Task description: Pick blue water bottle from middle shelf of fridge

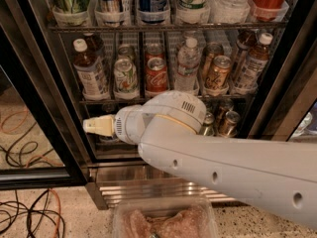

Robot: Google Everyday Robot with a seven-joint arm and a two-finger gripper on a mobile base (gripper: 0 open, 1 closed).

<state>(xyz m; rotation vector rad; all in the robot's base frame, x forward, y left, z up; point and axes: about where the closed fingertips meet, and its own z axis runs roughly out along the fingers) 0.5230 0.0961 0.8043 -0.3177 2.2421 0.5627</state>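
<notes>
Fridge (pixel 130 181) open; middle shelf (pixel 171 98) stocked with cans and bottles. Gripper (pixel 98 126) is held below that shelf's left end, pointed left; wide or narrow cannot be told. A bottle (pixel 89 69) is stood upright at far left, directly above the gripper: white cap, brown liquid, pale label.

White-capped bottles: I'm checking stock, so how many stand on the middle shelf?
3: left bottle, clear bottle at centre, right bottle; others may hide behind; gripper hangs below the middle shelf, leftward.
</notes>
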